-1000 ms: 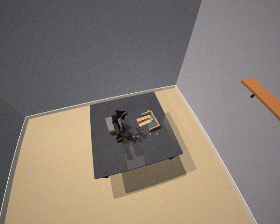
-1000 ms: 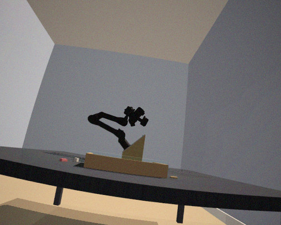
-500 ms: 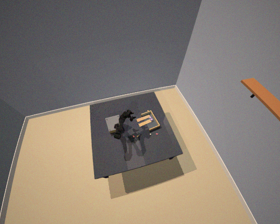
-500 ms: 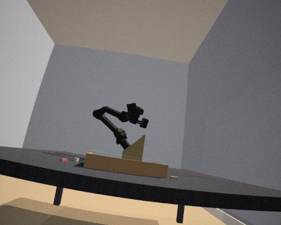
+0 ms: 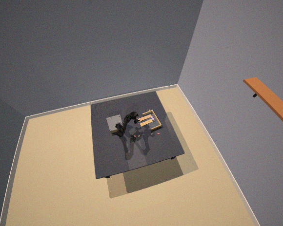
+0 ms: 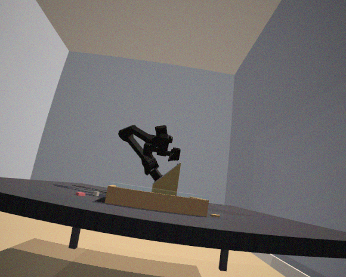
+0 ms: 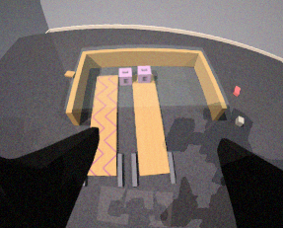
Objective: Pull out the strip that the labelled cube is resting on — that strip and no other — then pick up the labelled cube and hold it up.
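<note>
My gripper (image 5: 138, 118) (image 6: 160, 156) (image 7: 161, 140) is open and empty, held above the table short of the walled frame. In the wrist view, a plain orange strip (image 7: 149, 127) lies on the right, and an orange strip with magenta zigzags (image 7: 104, 127) lies on the left. Two lilac cubes with dark marks stand near the back wall. The right cube (image 7: 144, 74) sits on the plain strip's far end. The left cube (image 7: 125, 76) stands between the strips, close beside the zigzag strip's far end; whether it touches that strip is unclear. The marks are too blurred to read.
A wooden three-sided frame (image 5: 157, 118) (image 6: 155, 200) (image 7: 142, 57) with a see-through cover surrounds the cubes. Short grey rails (image 7: 134, 169) flank the strips' near ends. A red block (image 5: 158, 133) (image 6: 80, 194) (image 7: 237, 91) and a pale block (image 6: 96, 193) (image 7: 240, 120) lie right of the frame.
</note>
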You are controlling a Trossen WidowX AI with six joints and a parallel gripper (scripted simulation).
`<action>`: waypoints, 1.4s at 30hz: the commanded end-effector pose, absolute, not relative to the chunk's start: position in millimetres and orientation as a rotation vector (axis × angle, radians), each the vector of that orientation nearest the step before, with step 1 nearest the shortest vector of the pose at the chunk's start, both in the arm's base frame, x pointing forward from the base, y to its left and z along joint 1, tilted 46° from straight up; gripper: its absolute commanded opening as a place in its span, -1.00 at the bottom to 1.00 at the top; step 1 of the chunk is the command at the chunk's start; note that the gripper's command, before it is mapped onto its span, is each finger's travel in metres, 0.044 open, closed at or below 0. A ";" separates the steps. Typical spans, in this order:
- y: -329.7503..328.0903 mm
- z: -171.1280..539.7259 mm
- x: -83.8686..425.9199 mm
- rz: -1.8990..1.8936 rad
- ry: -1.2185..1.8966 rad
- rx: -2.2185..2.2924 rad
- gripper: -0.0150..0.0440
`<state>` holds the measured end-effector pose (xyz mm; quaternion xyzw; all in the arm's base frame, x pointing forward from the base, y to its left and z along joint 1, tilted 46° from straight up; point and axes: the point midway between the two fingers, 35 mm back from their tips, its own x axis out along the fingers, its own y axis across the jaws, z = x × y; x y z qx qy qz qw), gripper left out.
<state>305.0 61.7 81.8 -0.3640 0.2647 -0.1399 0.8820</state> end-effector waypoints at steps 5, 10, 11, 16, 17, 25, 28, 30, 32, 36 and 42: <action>54.1 65.2 334.5 -0.324 0.742 -0.780 0.33; 36.8 47.1 359.1 -0.374 0.966 -0.787 -0.11; 32.4 43.6 362.9 -0.386 1.012 -0.785 -0.20; 6.8 27.6 376.0 -0.450 1.248 -0.764 -0.49; 1.1 24.8 377.5 -0.465 1.296 -0.757 -0.49; -26.8 16.0 378.2 -0.535 1.514 -0.717 -0.49; -26.8 16.0 378.2 -0.535 1.514 -0.717 -0.49; -27.5 16.7 377.5 -0.535 1.514 -0.717 -0.49; -28.3 17.2 376.9 -0.535 1.514 -0.717 -0.49; -31.9 13.5 377.4 -0.535 1.514 -0.716 -0.49; -38.9 6.4 378.2 -0.534 1.514 -0.716 -0.49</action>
